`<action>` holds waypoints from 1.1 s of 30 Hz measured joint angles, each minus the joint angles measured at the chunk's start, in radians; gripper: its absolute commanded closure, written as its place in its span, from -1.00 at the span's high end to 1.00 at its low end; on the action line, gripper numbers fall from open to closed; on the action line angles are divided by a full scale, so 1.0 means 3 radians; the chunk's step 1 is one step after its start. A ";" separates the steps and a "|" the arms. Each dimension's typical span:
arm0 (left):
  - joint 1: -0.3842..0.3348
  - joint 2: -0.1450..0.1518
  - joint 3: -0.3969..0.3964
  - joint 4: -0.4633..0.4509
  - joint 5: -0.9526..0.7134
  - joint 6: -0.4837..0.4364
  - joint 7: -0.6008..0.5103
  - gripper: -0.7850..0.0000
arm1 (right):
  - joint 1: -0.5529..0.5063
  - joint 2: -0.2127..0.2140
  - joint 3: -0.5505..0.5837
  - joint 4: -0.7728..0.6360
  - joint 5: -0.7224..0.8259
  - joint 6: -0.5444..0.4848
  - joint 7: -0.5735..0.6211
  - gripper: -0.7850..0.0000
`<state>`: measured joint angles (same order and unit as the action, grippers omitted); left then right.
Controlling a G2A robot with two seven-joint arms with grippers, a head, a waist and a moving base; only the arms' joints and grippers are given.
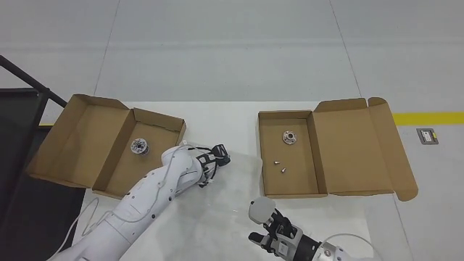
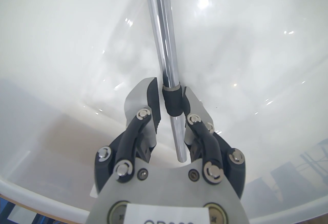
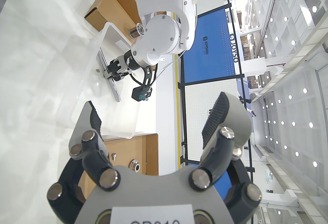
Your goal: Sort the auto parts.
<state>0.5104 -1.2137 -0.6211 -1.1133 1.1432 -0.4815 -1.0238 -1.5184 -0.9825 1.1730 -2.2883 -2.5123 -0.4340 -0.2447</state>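
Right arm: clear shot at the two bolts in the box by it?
Likely yes. The right tool is open and empty, close beside the box. The box stands open at the top, and the bolts lie loose on its floor with nothing over them.

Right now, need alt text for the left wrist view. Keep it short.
The left pincer sits over a chrome rod, level with the black band near the rod's close end. The rod lies on a glossy white surface and points away from the camera.
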 measured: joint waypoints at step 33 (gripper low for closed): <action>0.1407 0.0569 -0.2156 -0.2495 -0.0339 -0.0274 0.0630 -1.00 | 0.0000 0.0000 0.0000 0.0000 0.0000 0.0000 0.0000 1.00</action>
<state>0.9325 -1.0430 -1.2680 -1.8619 1.0415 -0.5637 -0.8348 -1.5184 -0.9825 1.1730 -2.2883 -2.5123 -0.4340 -0.2447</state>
